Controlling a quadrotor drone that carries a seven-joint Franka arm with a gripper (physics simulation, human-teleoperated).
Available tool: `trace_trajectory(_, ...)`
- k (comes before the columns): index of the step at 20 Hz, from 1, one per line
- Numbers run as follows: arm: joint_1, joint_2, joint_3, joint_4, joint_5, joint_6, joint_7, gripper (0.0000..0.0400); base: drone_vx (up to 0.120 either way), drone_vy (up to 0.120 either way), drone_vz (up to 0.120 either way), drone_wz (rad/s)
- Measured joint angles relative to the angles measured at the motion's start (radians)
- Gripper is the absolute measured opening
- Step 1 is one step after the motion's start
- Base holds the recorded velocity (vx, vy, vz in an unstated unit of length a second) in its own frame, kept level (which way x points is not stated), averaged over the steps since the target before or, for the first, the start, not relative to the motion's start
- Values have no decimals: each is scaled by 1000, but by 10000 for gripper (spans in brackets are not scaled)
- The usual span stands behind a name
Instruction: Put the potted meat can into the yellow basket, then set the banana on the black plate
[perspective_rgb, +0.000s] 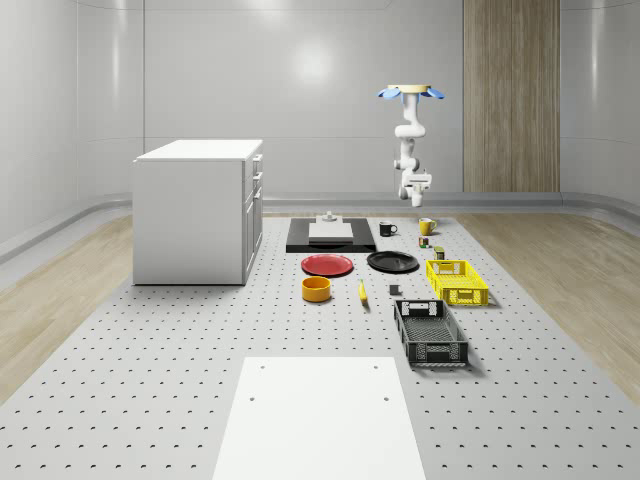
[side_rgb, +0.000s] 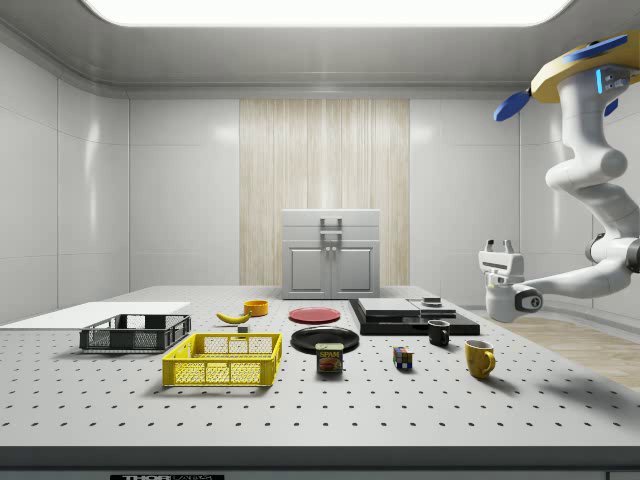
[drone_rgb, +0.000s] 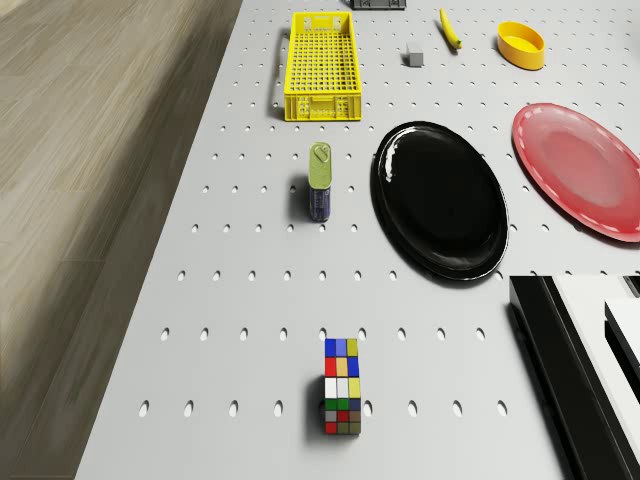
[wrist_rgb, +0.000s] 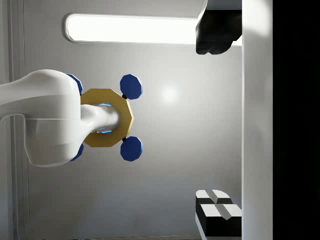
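Note:
The potted meat can stands on the table between the yellow basket and a colour cube. The banana lies past the black plate. The drone hovers high over the table's far end, above the mugs. Its arm folds down and back, so the gripper points upward, open and holding nothing, well above the table.
A red plate, a yellow bowl, a black basket, a colour cube, a yellow mug and a black mug share the table. A white cabinet stands at the whole-scene view's left, a black slab behind the plates.

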Motion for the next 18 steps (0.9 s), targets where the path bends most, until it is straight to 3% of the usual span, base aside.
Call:
trace_trajectory(10, -16, -6, 53, -8, -75, 8, 10, 400, 120, 116, 0, 0)
trace_trajectory(18, -73, -20, 232, -55, -329, 21, 45, 400, 120, 0, 0, 0)
